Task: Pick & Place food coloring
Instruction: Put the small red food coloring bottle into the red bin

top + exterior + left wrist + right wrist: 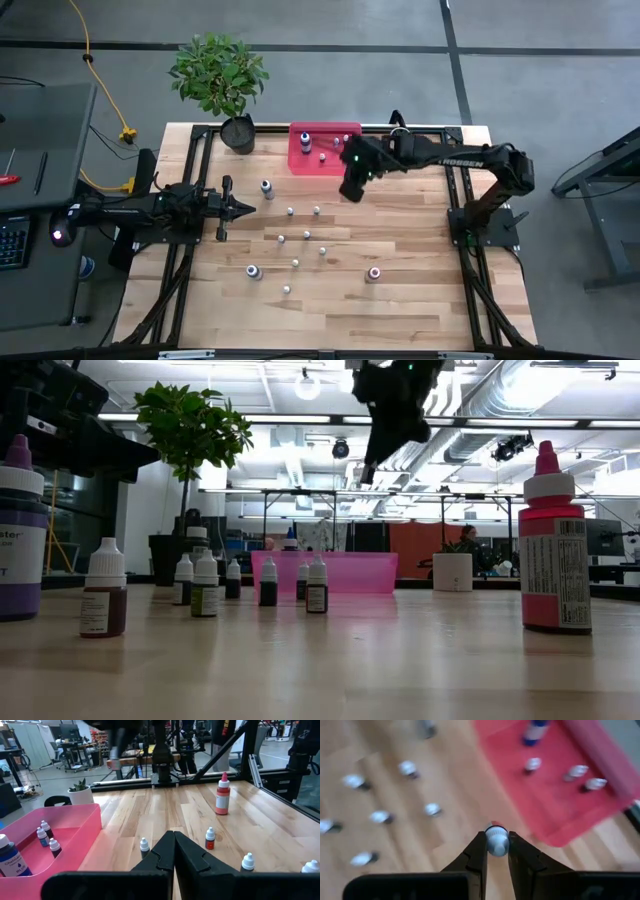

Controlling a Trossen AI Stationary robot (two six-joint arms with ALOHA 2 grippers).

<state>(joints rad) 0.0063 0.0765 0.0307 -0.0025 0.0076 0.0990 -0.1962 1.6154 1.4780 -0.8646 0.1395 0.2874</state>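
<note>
Several tiny food coloring bottles (300,237) stand upright on the wooden table, with larger ones among them: a pink one (553,550) and a purple one (18,530). A few more stand inside the pink tray (325,148) at the far edge. My right gripper (352,188) hangs high over the table beside the tray's near right corner, shut on one tiny bottle (497,841). My left gripper (245,208) is shut and level at the table's left side, holding nothing. My right gripper pinches the tiny bottle's white cap (497,836) between its two fingertips. The fingers slant down from the table's right side. The bottle is lifted clear of the table; its body is hidden beneath the cap.
A potted plant (238,132) stands at the far left corner beside the tray. A small white plant pot (80,794) shows beyond the tray. A black frame (455,190) edges the table. Bare wood lies along the near edge (330,320).
</note>
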